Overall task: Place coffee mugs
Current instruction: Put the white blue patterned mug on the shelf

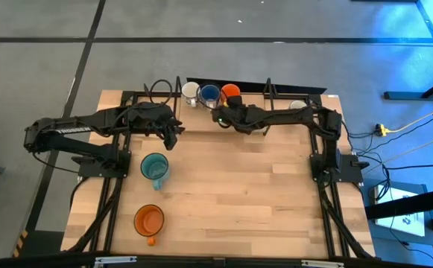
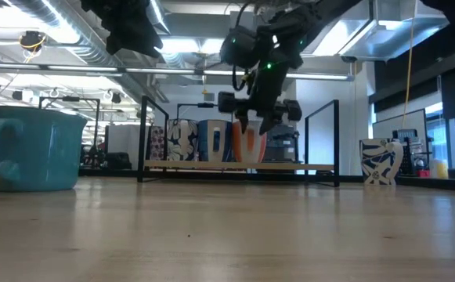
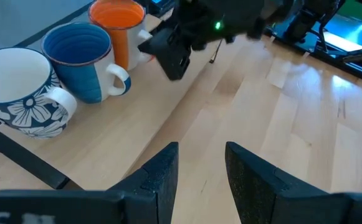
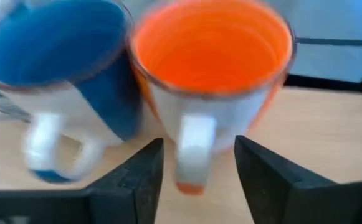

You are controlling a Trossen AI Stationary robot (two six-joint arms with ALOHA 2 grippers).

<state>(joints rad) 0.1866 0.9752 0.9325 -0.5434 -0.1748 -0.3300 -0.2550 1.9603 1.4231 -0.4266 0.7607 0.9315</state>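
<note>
High view counts six mugs (image 1: 154, 168), perhaps; right gripper (image 1: 222, 117) and left gripper (image 1: 173, 134) both gape empty.

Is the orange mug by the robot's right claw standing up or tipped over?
Standing up. The orange mug shows its open mouth upward and empty, its handle between the open fingers of the right end effector, beside the blue mug.

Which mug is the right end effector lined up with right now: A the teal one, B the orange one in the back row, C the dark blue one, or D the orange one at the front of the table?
B: the right wrist view shows the open right end effector straddling the handle of the orange mug in the back row, beside the blue mug.
</note>
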